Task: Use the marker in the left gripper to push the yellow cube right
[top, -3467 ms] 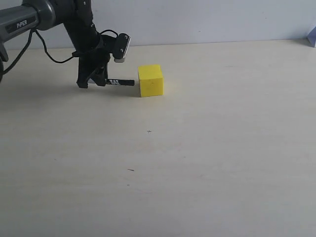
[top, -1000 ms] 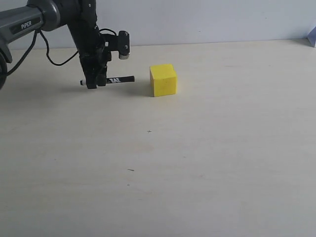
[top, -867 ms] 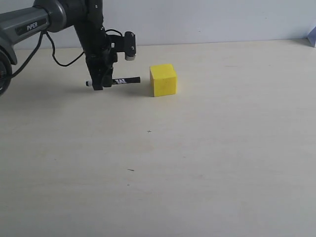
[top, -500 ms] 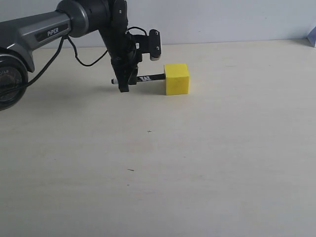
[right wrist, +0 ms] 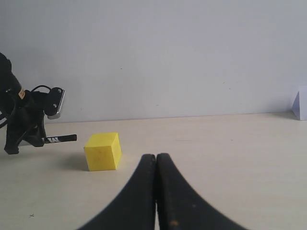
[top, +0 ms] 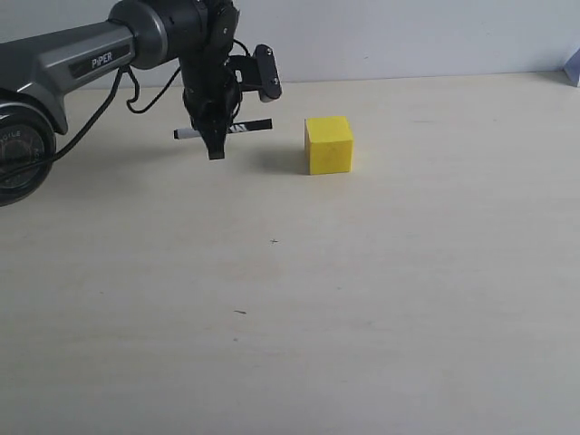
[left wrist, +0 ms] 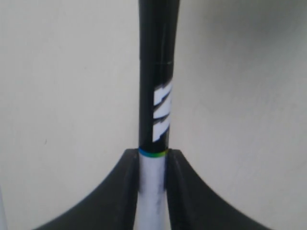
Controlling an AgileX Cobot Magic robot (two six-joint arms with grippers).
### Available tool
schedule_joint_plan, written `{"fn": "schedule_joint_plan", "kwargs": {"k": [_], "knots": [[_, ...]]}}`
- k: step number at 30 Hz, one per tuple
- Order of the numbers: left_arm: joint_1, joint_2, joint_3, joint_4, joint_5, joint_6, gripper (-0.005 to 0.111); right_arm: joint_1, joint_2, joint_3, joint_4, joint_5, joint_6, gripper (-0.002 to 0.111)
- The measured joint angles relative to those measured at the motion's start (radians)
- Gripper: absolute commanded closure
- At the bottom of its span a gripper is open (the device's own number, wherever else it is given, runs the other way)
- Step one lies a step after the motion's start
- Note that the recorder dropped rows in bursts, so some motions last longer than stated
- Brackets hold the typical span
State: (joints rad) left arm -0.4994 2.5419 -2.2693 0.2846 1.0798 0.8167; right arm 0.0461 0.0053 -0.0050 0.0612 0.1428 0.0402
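The yellow cube [top: 328,145] rests on the pale table, right of my left gripper [top: 216,149]. That gripper is shut on the marker [top: 255,125], which lies nearly level with its black cap pointing at the cube. A clear gap separates the cap tip from the cube's left face. In the left wrist view the fingers [left wrist: 122,191] clamp the white barrel of the marker [left wrist: 156,96], with the left gripper [left wrist: 152,154] closed round it. The right gripper [right wrist: 156,156] is shut and holds nothing. The cube [right wrist: 101,151] and the marker's cap [right wrist: 63,139] show beyond it.
A pale wall runs along the table's far edge. A small pale lilac object [top: 574,68] sits at the far right edge, also visible as the lilac object [right wrist: 300,103]. The left arm's elbow joint [top: 14,145] stands at the left edge.
The marker pushed the cube to the right over the last second. The left gripper has since drawn back left, opening a gap between the cap and the cube.
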Motion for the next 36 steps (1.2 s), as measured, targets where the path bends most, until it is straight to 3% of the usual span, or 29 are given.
{"fn": "schedule_joint_plan", "kwargs": {"k": [10,17,36], "knots": [[-0.010,0.000,-0.002,0.045,0.090,-0.017,0.107,0.000,0.000,0.000,0.000,0.000,0.000,0.108],[-0.017,0.000,-0.105,-0.124,0.136,0.097,0.107,0.000,0.000,0.000,0.000,0.000,0.000,0.108],[-0.039,0.041,-0.109,-0.055,0.141,0.066,0.107,0.000,0.000,0.000,0.000,0.000,0.000,0.108]]}}
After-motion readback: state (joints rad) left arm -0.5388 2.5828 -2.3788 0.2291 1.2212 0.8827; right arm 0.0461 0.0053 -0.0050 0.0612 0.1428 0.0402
